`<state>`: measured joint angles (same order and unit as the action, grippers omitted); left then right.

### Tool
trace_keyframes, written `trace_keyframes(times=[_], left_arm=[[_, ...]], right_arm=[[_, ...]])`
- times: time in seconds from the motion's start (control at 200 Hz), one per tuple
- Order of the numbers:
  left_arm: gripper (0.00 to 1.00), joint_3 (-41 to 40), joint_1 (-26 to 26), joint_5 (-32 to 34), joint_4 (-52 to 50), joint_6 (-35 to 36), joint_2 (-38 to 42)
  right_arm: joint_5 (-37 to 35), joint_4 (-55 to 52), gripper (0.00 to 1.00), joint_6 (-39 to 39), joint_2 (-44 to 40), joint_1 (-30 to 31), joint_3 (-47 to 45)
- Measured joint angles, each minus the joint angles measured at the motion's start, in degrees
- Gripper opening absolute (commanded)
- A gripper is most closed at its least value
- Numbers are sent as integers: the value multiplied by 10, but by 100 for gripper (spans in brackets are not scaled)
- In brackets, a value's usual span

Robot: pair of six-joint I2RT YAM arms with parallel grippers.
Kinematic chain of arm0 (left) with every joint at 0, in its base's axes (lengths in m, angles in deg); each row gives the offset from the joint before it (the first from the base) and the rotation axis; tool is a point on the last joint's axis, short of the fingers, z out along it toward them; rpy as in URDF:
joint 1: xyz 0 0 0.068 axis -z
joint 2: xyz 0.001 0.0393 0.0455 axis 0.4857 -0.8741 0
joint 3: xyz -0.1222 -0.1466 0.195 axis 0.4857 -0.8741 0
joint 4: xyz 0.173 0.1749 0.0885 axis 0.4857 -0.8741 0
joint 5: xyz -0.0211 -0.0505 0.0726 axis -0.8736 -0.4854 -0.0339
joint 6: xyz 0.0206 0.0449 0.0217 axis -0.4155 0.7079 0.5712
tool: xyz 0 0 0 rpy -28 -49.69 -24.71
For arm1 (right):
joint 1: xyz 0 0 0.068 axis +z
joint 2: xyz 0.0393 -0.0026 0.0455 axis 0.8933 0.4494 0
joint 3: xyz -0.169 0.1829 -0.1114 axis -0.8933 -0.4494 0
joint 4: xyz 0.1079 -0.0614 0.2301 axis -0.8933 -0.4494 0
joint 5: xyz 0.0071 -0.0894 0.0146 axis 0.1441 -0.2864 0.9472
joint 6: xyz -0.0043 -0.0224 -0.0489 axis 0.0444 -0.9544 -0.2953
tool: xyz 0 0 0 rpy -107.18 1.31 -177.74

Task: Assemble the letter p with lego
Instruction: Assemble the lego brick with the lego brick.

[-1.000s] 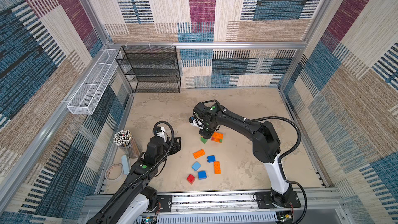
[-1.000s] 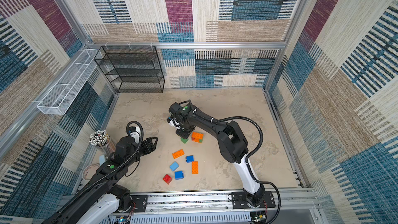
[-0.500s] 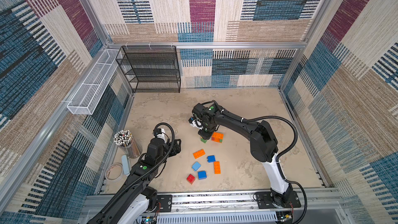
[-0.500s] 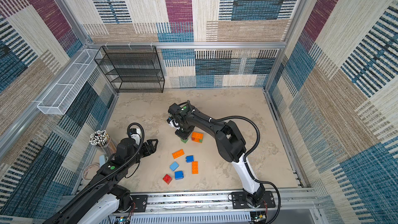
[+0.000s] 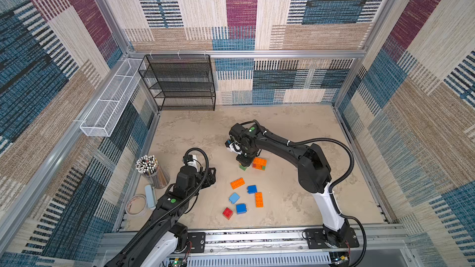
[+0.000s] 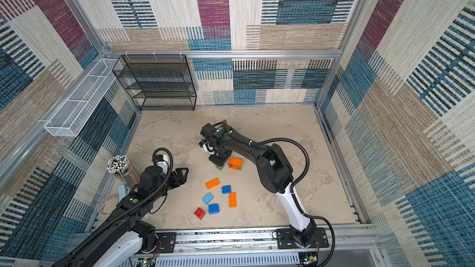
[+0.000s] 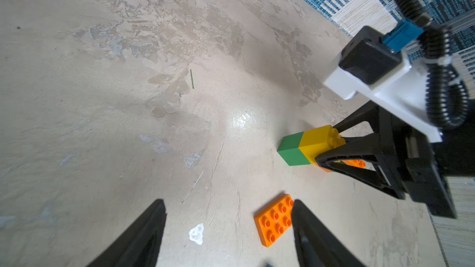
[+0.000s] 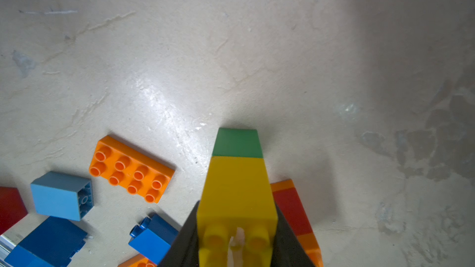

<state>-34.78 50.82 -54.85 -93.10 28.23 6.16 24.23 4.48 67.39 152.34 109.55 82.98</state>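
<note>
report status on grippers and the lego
Left gripper open, empty. Right gripper shut on yellow brick atop green brick. Orange-topped stack close beside it.

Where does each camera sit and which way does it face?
Top views: high overhead, looking down at the table; left arm and right arm show.
Left wrist: behind the open left gripper, facing the right gripper.
Right wrist: looks down the right gripper, shut on the yellow brick.
Shared: both wrist views show yellow brick on green brick.
</note>
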Motion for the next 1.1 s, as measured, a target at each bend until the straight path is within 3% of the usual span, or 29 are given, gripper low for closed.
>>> trace_keyframes(times=[0.22,0.501,0.832,0.972,1.102], left_arm=[[79,-3,0,9,0,0,0],[79,-8,0,10,0,0,2],[80,-11,-1,12,0,0,-1],[81,-11,-1,12,0,0,-1],[81,-11,-2,11,1,2,-9]], right_arm=[[2,-13,24,0,11,0,16],[1,-19,45,-1,10,0,26],[-14,-22,62,-3,-1,0,36],[-14,-14,67,-8,-42,0,23],[-8,15,69,-20,-135,-6,-41]])
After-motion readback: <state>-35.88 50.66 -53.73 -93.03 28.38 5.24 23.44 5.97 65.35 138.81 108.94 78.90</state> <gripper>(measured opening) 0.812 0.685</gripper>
